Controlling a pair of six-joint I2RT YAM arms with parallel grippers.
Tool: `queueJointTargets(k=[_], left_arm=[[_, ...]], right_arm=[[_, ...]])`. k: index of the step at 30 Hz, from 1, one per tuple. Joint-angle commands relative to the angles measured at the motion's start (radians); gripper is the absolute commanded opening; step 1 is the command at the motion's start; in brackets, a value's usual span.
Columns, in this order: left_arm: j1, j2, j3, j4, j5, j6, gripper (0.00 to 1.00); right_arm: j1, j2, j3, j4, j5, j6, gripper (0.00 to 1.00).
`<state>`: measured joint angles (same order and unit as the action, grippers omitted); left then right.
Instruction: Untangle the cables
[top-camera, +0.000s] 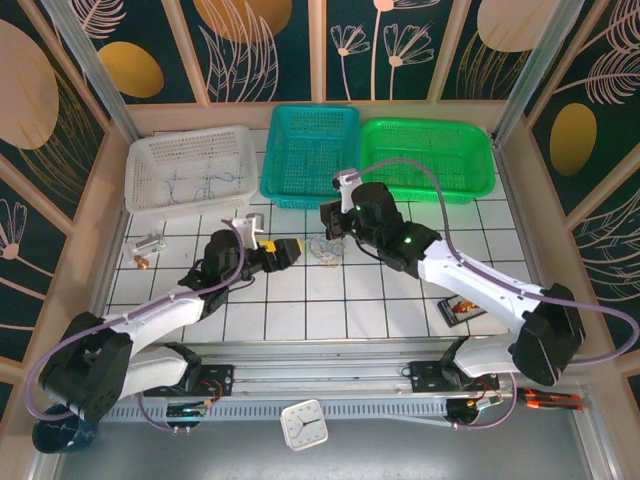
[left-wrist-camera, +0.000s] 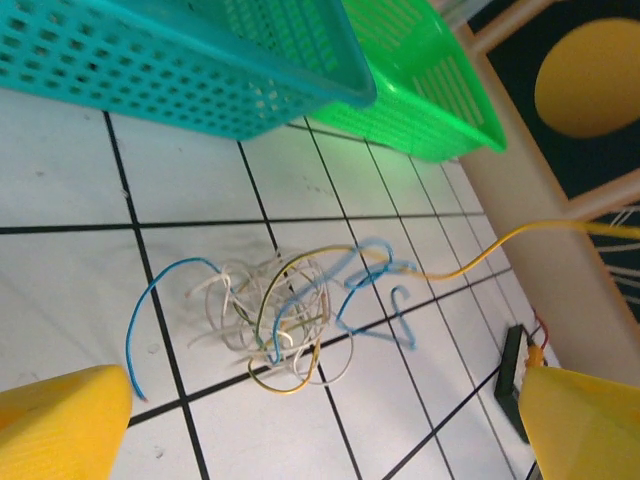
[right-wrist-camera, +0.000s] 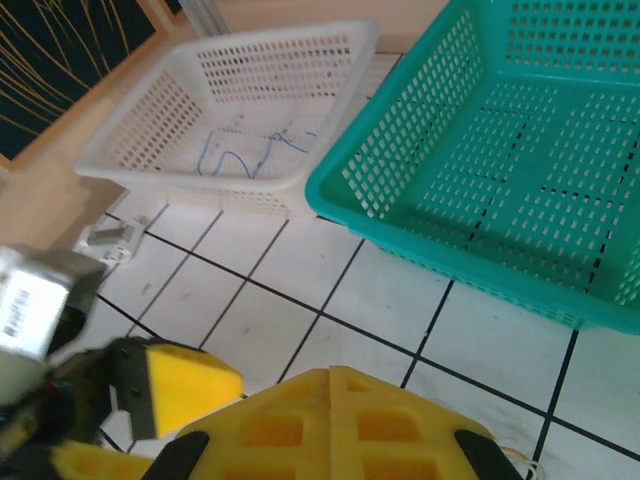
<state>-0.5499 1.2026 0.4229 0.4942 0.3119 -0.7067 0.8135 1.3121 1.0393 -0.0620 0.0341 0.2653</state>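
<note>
While the left gripper stands w/ its yellow jaws spread wide and nothing btwn them, the cables, a small loose tangle of thin whitish, bluish and yellowish wires, lie on the white tiled table just ahead of the gap btwn those jaws, touching neither fingertip. A blue strand curls out toward the jaw on the wrist view's left. A yellow strand runs off above the other jaw & out of frame, far end not visible. As for the right gripper, its yellow jaws are pressed together; can't tell if they pinch a wire. Beyond those jaws sit a teal perforated plastic basket and, left of it, a white perforated plastic basket w/ a thin bluish wire inside. A bright green perforated plastic basket sits beyond the tangle, beside the teal one.
</note>
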Motion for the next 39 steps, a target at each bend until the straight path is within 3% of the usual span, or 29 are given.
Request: queueJointTargets(k=[1,15,27,39], left_arm=[[-0.034,0.031,0.043,0.076,-0.024,0.063,0.99],[-0.145,0.2,0.181,0.116,-0.027,0.164,0.99],[-0.153,0.335,0.162,0.229,-0.005,0.136,0.97],[-0.154,0.379,0.12,0.262,0.003,0.121,0.88]], right_arm=[[-0.003,-0.044,0.013,-0.012,-0.013,0.028,0.0],[-0.001,-0.087,-0.015,0.011,-0.094,0.072,0.0],[-0.003,-0.181,0.061,0.007,-0.122,0.103,0.0],[-0.032,-0.271,0.093,0.041,-0.097,0.151,0.0]])
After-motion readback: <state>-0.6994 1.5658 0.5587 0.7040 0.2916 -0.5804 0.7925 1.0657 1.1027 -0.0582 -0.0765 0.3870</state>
